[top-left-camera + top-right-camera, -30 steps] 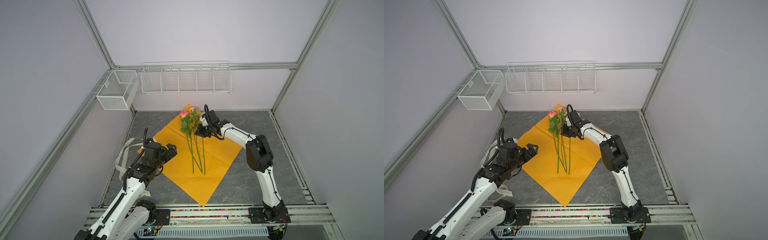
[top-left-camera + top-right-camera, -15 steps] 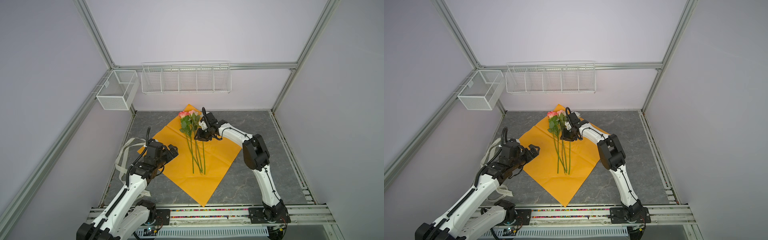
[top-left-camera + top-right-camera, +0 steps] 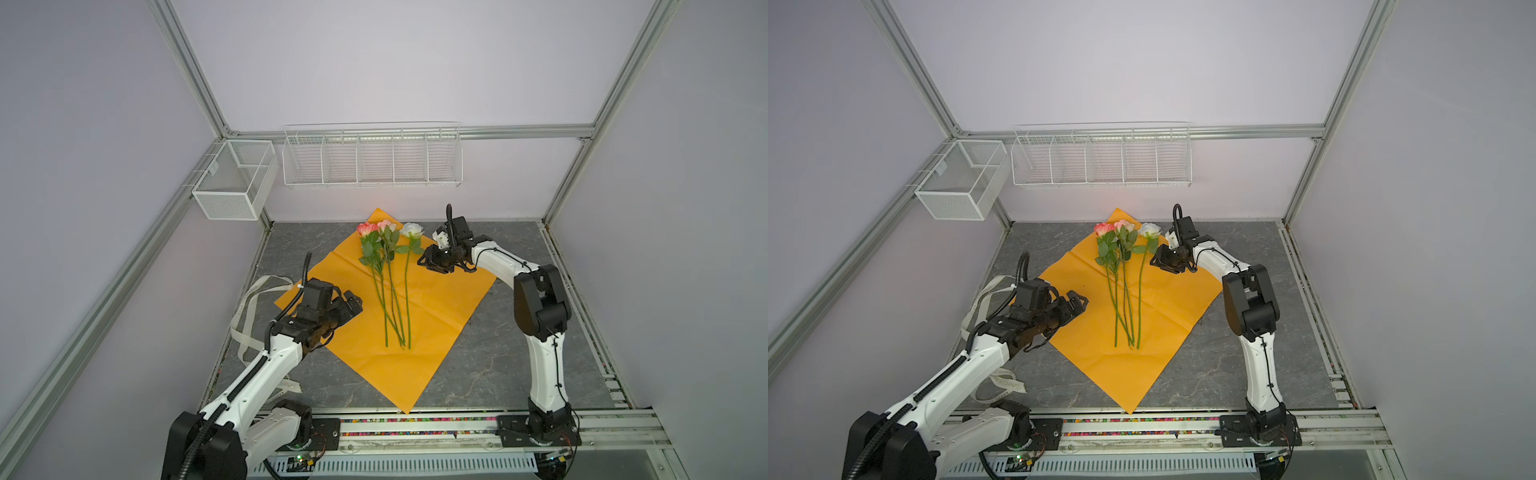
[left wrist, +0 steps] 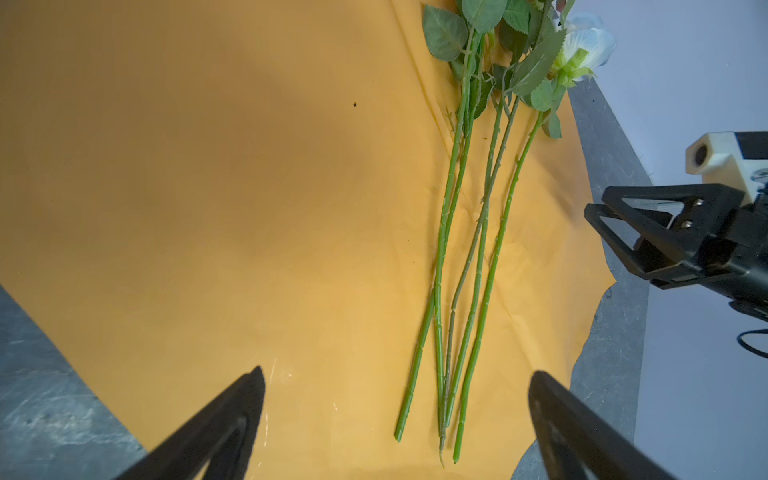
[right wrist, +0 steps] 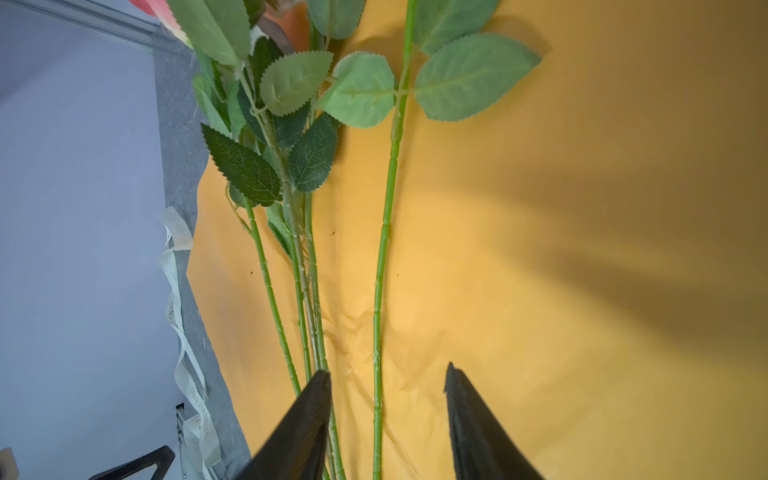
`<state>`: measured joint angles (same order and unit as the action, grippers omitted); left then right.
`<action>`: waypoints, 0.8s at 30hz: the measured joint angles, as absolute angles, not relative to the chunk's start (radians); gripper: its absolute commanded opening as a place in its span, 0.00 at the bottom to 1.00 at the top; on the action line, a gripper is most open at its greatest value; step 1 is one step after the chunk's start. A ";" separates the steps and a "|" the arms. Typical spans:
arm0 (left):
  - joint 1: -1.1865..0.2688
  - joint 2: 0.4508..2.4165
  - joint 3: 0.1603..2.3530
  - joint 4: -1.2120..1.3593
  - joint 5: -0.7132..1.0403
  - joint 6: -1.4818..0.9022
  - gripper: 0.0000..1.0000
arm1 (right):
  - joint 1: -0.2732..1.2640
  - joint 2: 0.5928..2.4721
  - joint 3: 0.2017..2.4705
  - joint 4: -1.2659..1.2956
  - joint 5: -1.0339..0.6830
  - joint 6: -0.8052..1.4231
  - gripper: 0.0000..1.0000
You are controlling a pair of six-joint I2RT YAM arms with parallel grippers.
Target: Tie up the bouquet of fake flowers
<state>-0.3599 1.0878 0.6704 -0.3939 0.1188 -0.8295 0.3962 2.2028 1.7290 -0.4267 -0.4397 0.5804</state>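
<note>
The fake flowers [image 3: 368,228] [image 3: 1122,226], three roses, lie flat on an open sheet of orange paper [image 3: 440,299] [image 3: 1167,307], not wrapped into a bouquet. The pink and cream ones lie together; the white rose [image 3: 412,229] lies slightly apart on their right. My right gripper [image 3: 424,259] [image 3: 1154,259] hovers open just right of the white rose's stem [image 5: 382,257], which shows between its fingertips untouched. My left gripper [image 3: 351,301] [image 3: 1077,301] is wide open and empty over the paper's left part, facing the stem ends [image 4: 457,415].
A cream printed ribbon [image 3: 253,299] [image 3: 1000,380] lies loose on the grey floor left of the paper, under the left arm. A white mesh basket [image 3: 232,187] and a wire rack [image 3: 372,158] hang on the back walls. Frame posts stand at the corners.
The right gripper has opened, let go of the white rose and backed off to the right; that rose now lies beside the others. The left arm has barely moved.
</note>
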 measured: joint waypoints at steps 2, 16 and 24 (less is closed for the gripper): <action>-0.360 1.124 0.670 -0.368 0.139 -0.833 1.00 | 0.408 2.244 1.742 -0.405 -0.465 0.592 0.48; -0.360 1.293 0.659 -0.269 0.226 -0.836 0.94 | 0.437 2.405 1.917 -0.403 -0.512 0.624 0.48; -0.360 1.345 0.622 -0.231 0.233 -0.836 0.92 | 0.479 2.470 2.011 -0.426 -0.514 0.617 0.45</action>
